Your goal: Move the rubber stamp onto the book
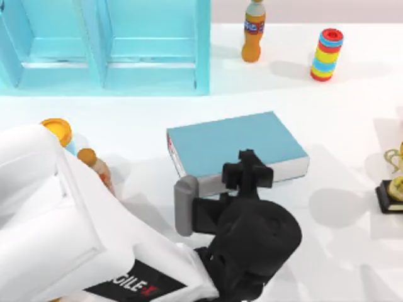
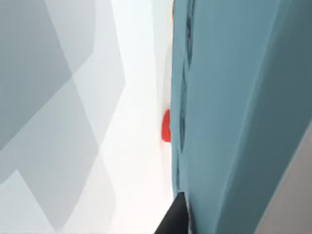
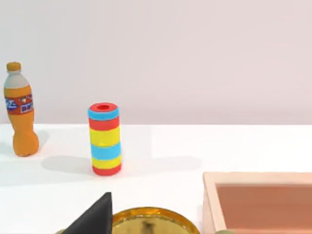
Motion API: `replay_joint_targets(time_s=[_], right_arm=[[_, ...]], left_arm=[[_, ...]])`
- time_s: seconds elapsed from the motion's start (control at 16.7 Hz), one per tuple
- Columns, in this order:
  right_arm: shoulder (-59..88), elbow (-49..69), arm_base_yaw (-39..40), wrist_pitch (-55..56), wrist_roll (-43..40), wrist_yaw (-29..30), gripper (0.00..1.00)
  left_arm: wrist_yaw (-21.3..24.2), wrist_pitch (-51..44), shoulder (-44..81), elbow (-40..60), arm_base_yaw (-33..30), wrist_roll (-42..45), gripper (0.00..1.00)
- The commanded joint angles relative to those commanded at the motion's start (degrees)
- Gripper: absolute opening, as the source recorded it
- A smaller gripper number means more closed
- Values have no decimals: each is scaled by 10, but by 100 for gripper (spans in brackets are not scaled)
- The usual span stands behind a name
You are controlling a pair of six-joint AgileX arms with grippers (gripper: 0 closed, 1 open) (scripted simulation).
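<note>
- While the left arm reaches in from the table's left, the left gripper [image 1: 247, 171] hangs over the near long edge of the book [image 1: 236, 143]; whether it is apart or together, cannot tell.
- The book lies flat, directly under and beyond the gripper, teal cover up [image 2: 229, 117].
- A red patch [image 2: 166, 126] sits against the book's edge ahead of the gripper; cannot tell if it is the rubber stamp.
- The cabinet [image 1: 107, 44] stands well beyond the gripper.
- The right gripper [image 3: 92, 218] is parked; its state: cannot tell. The ring stack [image 3: 104, 139] and the orange bottle [image 3: 20, 117] are far ahead of it.
</note>
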Motion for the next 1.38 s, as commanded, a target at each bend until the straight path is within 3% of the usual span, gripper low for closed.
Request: replay_joint_targets(time_s=[0.42, 1.02, 1.38], right_arm=[[0, 0, 0, 0, 0, 0, 100], [0, 0, 0, 0, 0, 0, 100], [0, 0, 0, 0, 0, 0, 100]], left_arm=[[0, 0, 0, 0, 0, 0, 98], [-1, -1, 0, 0, -1, -1, 100], [-69, -112, -46, 12, -71, -126, 100]])
